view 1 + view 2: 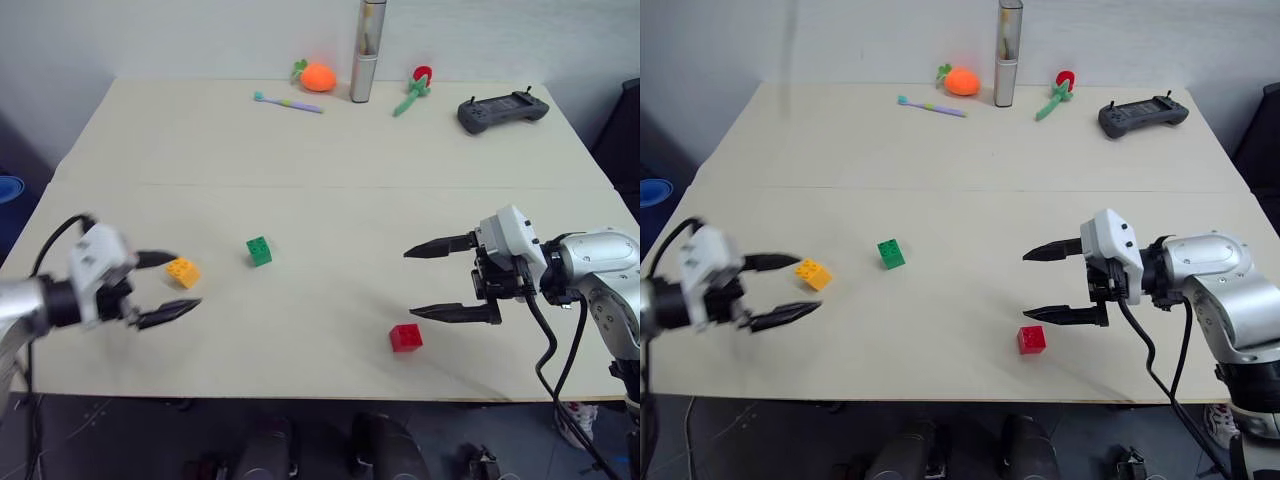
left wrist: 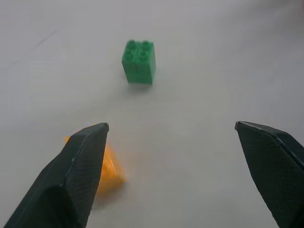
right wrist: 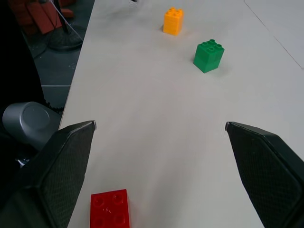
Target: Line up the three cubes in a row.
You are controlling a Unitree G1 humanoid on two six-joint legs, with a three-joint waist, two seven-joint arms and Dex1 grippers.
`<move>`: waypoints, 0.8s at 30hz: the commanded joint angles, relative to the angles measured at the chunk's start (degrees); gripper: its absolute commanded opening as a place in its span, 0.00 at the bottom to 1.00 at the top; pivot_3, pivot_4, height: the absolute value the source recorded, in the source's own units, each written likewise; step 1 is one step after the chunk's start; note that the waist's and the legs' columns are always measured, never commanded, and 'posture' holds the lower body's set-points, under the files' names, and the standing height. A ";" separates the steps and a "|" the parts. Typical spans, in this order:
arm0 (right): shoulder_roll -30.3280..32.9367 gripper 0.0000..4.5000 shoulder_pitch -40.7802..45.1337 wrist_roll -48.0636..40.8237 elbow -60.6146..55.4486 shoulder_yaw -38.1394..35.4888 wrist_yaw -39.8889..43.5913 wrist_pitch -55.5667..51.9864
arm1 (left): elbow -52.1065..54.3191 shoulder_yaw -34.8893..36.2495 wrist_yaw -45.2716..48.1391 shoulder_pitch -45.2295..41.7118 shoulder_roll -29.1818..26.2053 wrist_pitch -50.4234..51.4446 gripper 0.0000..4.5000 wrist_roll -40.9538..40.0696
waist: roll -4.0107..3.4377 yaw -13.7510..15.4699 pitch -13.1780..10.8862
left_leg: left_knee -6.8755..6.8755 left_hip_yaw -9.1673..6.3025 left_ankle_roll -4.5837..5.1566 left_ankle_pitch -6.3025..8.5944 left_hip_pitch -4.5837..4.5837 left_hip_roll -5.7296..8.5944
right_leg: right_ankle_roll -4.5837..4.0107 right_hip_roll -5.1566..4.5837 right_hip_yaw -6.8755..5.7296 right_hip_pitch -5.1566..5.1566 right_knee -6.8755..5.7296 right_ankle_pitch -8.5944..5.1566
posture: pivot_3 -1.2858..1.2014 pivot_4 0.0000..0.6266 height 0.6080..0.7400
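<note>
The three cubes sit apart on the pale tabletop: yellow cube by the left tool, green cube near it, red cube under the right tool. Both tools are wide open, holding nothing. The cubes look light, hard and smooth. Pinching the flat sides should work best.

No legible text, label, brand, number or sign is shown on any object or surface. Raised studs alone are borne by the bricks, and no readable marking is presented by the items along the tabletop's far edge.
</note>
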State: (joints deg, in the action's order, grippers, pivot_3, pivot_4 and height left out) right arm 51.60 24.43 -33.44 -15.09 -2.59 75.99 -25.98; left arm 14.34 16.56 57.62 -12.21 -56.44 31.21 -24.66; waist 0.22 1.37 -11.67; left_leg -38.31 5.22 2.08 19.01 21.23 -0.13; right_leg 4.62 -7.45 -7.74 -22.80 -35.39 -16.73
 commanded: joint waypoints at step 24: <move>0.22 1.00 -10.09 -5.84 -16.22 -7.05 -13.69 -4.70 | -42.31 -32.26 4.92 -38.61 17.98 -11.07 0.33 24.31 | 0.16 0.04 -0.04 | -0.75 0.10 0.26 -0.05 0.26 0.05 | 0.23 0.05 0.04 -0.03 -0.21 0.09 | 0.52 0.24 1.00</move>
State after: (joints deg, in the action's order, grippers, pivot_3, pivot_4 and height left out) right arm 51.14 13.96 -37.87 -29.20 -7.79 62.55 -30.84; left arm -28.04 -16.26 62.03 -50.07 -38.35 20.85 -0.94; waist 0.38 1.41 -11.71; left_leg -39.07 5.32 2.34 18.96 21.49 -0.08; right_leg 4.85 -7.41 -7.70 -22.82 -35.61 -16.64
